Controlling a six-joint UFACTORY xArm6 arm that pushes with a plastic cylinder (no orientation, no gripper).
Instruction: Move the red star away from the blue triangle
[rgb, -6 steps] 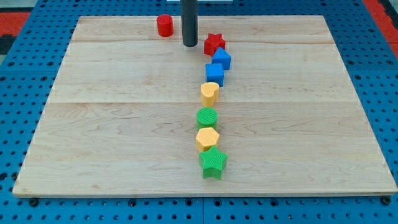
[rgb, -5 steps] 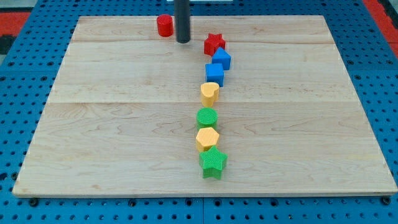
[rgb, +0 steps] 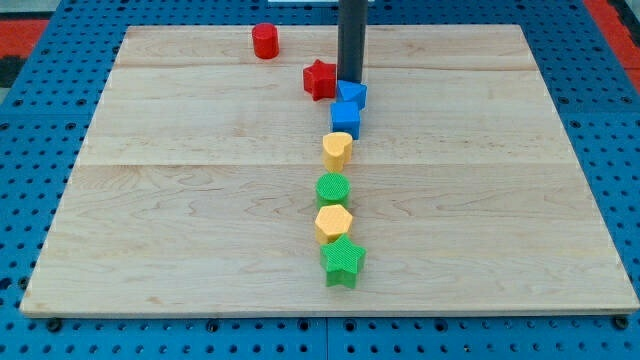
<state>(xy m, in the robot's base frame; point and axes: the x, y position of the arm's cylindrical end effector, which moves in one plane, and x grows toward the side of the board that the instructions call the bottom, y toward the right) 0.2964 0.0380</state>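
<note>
The red star (rgb: 319, 79) lies near the view's top, left of my tip (rgb: 350, 81). The dark rod comes down from the top edge; its tip stands just right of the star and right above the upper blue block (rgb: 352, 96), which looks like the blue triangle. A blue cube (rgb: 345, 119) sits directly below that block. The star stands apart from the blue triangle, up and to its left.
A red cylinder (rgb: 265, 41) stands at the top left. Below the blue blocks run a yellow heart (rgb: 338, 150), a green cylinder (rgb: 333, 189), a yellow hexagon (rgb: 334, 223) and a green star (rgb: 343, 261). The wooden board (rgb: 150, 200) lies on a blue pegboard.
The rod moved from the left of the red star to its right side. The red star slid to the view's left, away from the blue triangle. The triangle shifted slightly left and turned; other blocks stayed put.
</note>
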